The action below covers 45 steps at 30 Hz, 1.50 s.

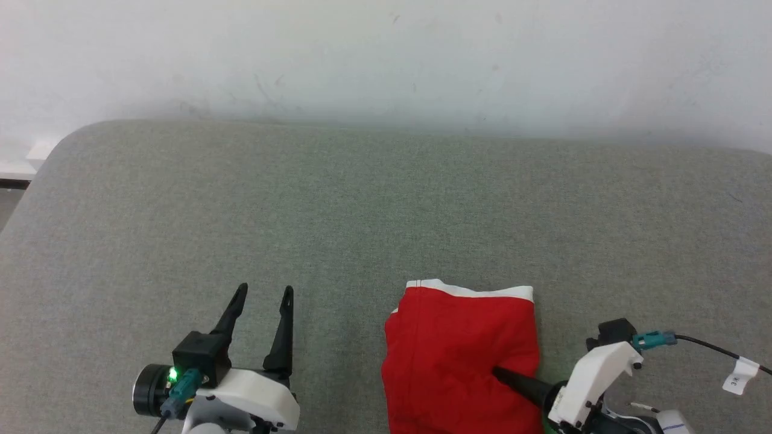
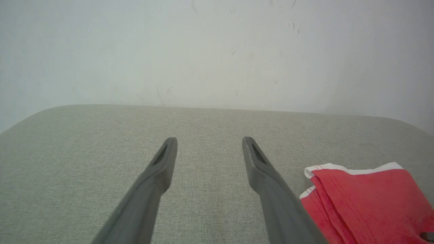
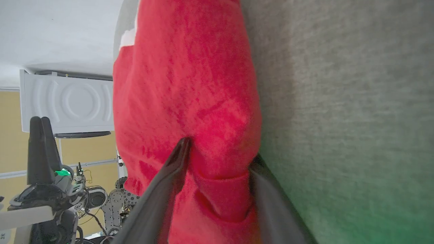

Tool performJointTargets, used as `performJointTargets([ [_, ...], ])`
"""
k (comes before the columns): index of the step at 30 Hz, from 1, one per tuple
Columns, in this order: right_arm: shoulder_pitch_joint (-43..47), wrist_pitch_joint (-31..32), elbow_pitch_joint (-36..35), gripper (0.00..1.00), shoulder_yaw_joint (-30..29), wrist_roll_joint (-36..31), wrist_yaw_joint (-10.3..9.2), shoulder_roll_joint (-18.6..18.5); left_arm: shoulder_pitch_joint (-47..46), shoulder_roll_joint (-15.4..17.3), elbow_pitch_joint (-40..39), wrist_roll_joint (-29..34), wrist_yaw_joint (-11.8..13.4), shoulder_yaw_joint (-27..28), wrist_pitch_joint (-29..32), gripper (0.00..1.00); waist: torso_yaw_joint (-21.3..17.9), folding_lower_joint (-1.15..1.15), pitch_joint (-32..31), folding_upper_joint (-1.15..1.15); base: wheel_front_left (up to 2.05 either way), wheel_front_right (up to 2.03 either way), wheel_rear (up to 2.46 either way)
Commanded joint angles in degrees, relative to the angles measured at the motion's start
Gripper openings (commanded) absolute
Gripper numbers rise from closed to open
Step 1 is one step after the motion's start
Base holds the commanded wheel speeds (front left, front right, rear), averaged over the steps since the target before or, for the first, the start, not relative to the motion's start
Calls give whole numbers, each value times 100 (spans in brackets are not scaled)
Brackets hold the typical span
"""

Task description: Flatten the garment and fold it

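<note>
Straddling a fold of the garment (image 1: 458,343), the right hand (image 3: 220,149) touched it with 2 fingers, though I couldn't tell if it gripped. The left hand (image 1: 266,290) sat spread, with the garment near its right.

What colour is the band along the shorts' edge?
White band on red shorts; head view shows it best.

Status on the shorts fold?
Done: shorts look folded into a compact stack, white band at the far edge. In hand: right tool pinches their near right edge, one finger above, one below. Left tool open, off the shorts. Left: release, or maybe a last fold.
</note>
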Motion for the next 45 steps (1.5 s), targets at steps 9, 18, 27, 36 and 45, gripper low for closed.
performJointTargets([
  [9,-107,-412,-501,0,903,-1380,-12,-667,82,26,3,84,19,25,-27,100,-207,0,-84,0,0,0,0],
  [18,-101,-356,-1014,0,1050,-2992,-12,-1372,134,16,-103,65,55,11,-27,100,-952,0,-78,0,0,0,0],
  [27,-548,-383,-853,0,793,-3507,-12,-2142,-200,-32,-329,117,76,7,-27,100,-1818,0,551,0,0,0,0],
  [36,-1355,-1198,87,0,249,-3511,-12,-2499,-805,18,-491,301,-12,-125,1,100,-2194,0,1401,0,0,0,0],
  [45,-1948,-2189,1032,100,-346,-3505,-12,-2432,-1157,75,-559,399,-59,-197,24,100,-2104,0,1849,0,0,0,0],
])
